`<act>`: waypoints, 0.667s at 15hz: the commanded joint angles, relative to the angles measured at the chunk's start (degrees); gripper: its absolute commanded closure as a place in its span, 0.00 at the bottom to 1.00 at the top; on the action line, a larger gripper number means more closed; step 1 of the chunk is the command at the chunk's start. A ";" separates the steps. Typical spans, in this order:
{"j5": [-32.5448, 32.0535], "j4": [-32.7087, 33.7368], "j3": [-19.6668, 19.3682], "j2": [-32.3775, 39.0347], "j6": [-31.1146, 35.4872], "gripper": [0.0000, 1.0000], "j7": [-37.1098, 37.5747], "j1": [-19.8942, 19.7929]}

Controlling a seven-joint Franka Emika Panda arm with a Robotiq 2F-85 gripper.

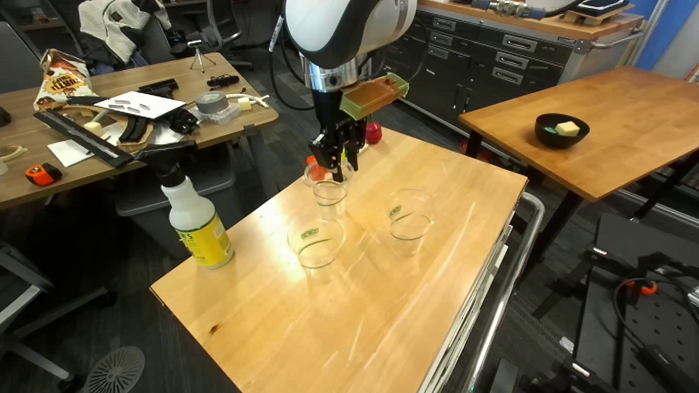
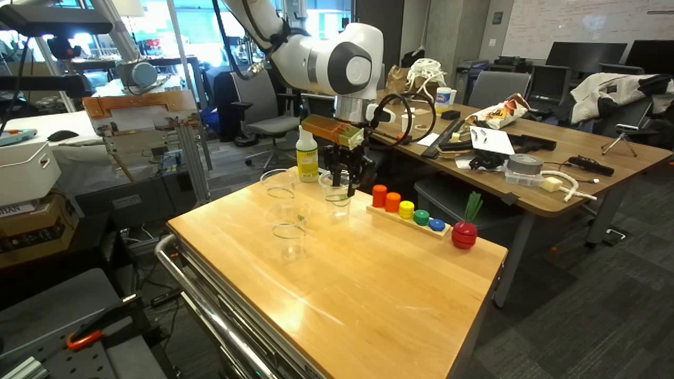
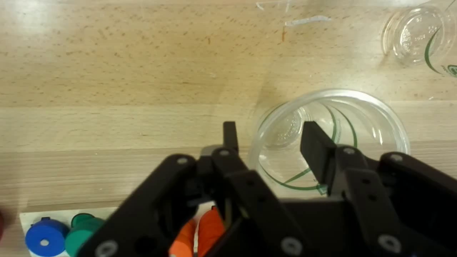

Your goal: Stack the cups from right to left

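Three clear tumblers stand upright, apart, on the wooden table. One cup is under my gripper; it also shows in an exterior view and the wrist view. A second cup stands near the spray bottle, also in an exterior view. A third cup shows in an exterior view too. Part of another cup is at the wrist view's upper right. My gripper is open at the rim; in the wrist view its fingers straddle the rim's left side. Contact is unclear.
A yellow-labelled spray bottle stands at the table edge. A wooden strip with coloured pegs and a red radish toy lie beyond the gripper's cup. A metal rail runs along a table side.
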 commanded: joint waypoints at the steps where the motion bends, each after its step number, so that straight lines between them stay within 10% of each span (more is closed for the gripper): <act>1: 0.95 1.71 -0.08 1.38 0.35 0.82 1.31 0.64; 4: 1.26 1.48 -0.33 1.63 0.11 0.99 2.47 0.65; 10: 1.84 1.59 -2.21 0.34 -1.28 0.98 7.74 0.65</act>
